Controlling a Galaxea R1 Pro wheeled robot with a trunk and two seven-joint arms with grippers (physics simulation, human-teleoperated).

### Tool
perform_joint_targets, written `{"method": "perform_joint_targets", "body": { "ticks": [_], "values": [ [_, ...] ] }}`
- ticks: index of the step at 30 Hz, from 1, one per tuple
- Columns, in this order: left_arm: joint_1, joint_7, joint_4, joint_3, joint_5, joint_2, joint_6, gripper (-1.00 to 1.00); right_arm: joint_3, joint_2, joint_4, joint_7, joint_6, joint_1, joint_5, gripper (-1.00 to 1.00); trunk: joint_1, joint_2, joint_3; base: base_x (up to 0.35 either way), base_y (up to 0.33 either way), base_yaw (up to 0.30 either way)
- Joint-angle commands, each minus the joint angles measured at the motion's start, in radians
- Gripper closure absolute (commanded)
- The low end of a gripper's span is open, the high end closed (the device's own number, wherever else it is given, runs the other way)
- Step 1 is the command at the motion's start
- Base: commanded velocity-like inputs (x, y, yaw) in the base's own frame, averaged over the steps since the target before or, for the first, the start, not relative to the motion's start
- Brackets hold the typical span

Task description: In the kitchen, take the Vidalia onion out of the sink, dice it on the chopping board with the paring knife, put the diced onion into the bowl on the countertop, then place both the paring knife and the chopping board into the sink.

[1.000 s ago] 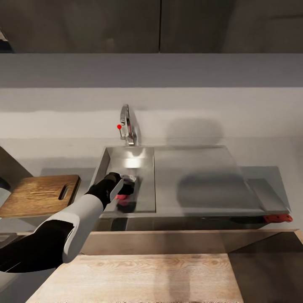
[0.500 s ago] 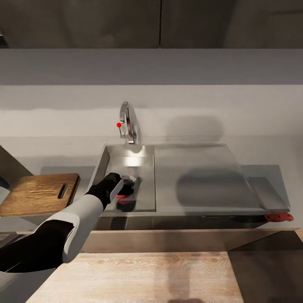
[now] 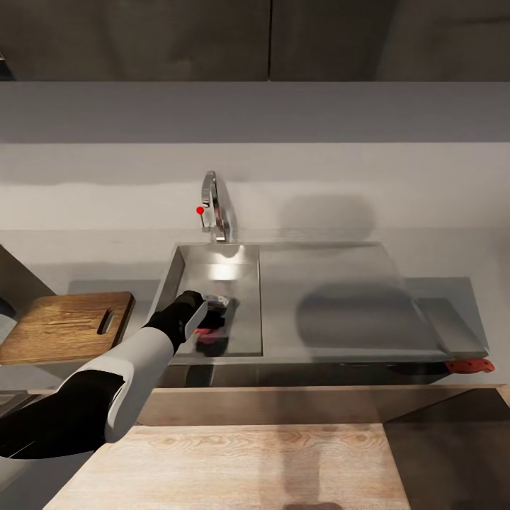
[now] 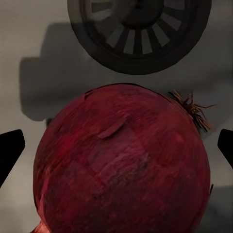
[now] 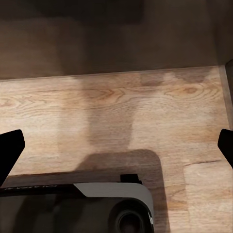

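Note:
A dark red Vidalia onion [image 4: 121, 165] lies on the floor of the steel sink [image 3: 185, 263], next to the round drain [image 4: 138, 29]. My left gripper [image 3: 212, 320] is down in the basin, open, with a black fingertip [image 4: 9, 150] on either side of the onion [image 3: 207, 333] and a gap to each. The brown chopping board [image 3: 67, 327] rests on the grey countertop [image 3: 92, 248] left of the sink. The paring knife's red handle [image 3: 467, 366] pokes out at the drainboard's front right corner. My right gripper [image 5: 116, 150] is open over the wood floor. The bowl is out of view.
A chrome faucet [image 3: 214, 209] with a red knob stands behind the basin. The flat steel drainboard [image 3: 333, 297] stretches to the right of it. Dark upper cabinets [image 3: 269, 39] hang above the pale backsplash. The robot's base [image 5: 116, 208] shows beneath the right gripper.
The head view has shifted slightly, so everything sits a little higher in the picture. My left gripper stays around the onion with almost no movement.

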Motion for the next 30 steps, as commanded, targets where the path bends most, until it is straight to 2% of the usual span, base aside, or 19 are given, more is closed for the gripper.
{"method": "perform_joint_targets", "body": {
  "ticks": [1,2,3,13,23,30],
  "values": [
    [-0.001,0.006,-0.001,-0.006,0.008,0.000,0.005,-1.00,0.000,0.000,0.000,-0.002,-0.003,0.000,-0.003,-1.00,0.001,-0.002,-0.002,0.000,0.000,0.000],
    [-0.001,0.006,-0.001,-0.006,0.008,0.000,0.005,-1.00,0.000,0.000,0.000,-0.002,-0.003,0.000,-0.003,-1.00,0.001,-0.002,-0.002,0.000,0.000,0.000],
    [-0.001,0.006,-0.001,-0.006,0.008,0.000,0.005,1.00,0.000,0.000,0.000,-0.002,-0.003,0.000,-0.003,-1.00,0.001,-0.002,-0.002,0.000,0.000,0.000],
    [0.000,0.005,-0.001,-0.006,0.008,0.000,0.005,1.00,0.000,0.000,0.000,-0.001,-0.005,0.000,-0.004,-1.00,0.001,-0.002,-0.001,0.000,0.000,-0.002],
    [0.001,0.007,-0.013,-0.005,0.007,-0.001,0.005,1.00,0.000,0.000,0.000,0.000,-0.009,0.000,-0.004,-1.00,0.001,-0.002,0.014,0.000,0.000,-0.060],
    [0.001,0.009,-0.117,-0.004,0.008,0.000,0.015,1.00,0.000,0.000,0.000,0.000,-0.009,0.000,-0.004,-1.00,0.001,-0.002,0.025,0.000,0.000,-0.010]
  ]
}}
